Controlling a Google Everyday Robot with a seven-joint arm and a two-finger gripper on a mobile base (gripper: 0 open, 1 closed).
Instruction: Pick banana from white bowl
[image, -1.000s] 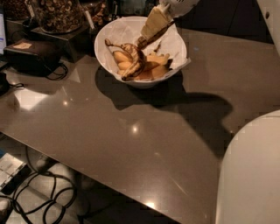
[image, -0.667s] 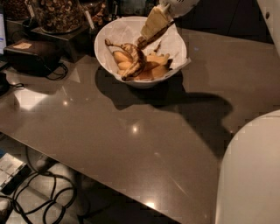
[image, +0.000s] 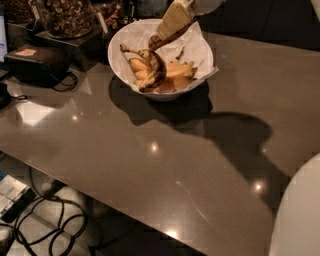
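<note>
glossy brown table (image: 125, 170) — light glints, cables (image: 50, 227) below

The pale cream, flat-sided, wedge-shaped gripper (image: 159, 39), dark along its underside, hangs near the far edge of the glossy grey-brown bench (image: 125, 165). It joins a smooth, rounded white arm casing (image: 207, 5). A large curved white body shell (image: 300, 215) covers the bench's near right corner.

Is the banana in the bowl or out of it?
In. The banana lies inside the bowl on orange fruits, with the gripper in the bowl just above it.
</note>
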